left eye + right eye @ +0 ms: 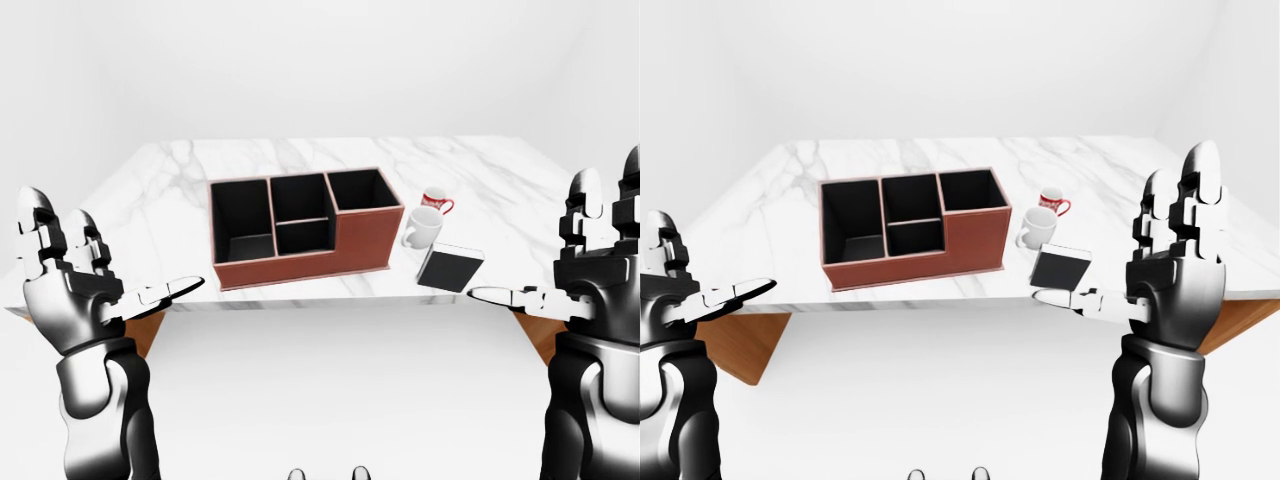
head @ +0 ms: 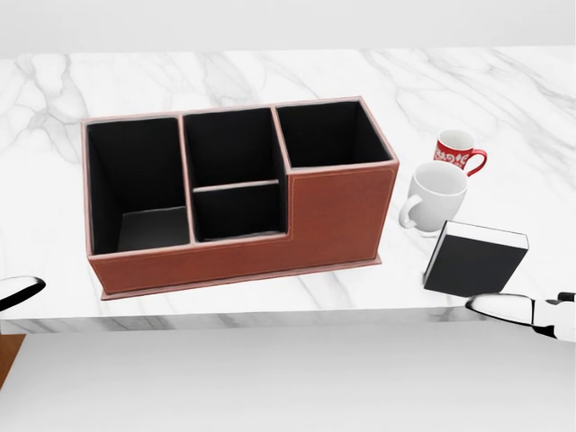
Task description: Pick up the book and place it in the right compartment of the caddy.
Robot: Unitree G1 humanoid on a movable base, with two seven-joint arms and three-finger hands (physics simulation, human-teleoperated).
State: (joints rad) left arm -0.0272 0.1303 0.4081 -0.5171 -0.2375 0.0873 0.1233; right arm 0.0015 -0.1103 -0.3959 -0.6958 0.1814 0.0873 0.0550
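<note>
- White marble counter, veined grey, against plain white walls.
- Caddy — reddish-brown, black-lined, near the counter's near edge; its right compartment holds nothing.
- Book, black-covered, stands tilted on the counter, right of the caddy, just beside a white mug; a red mug sits farther off.
- Left hand and right hand — raised off the counter, fingers spread apart, holding nothing.
</note>
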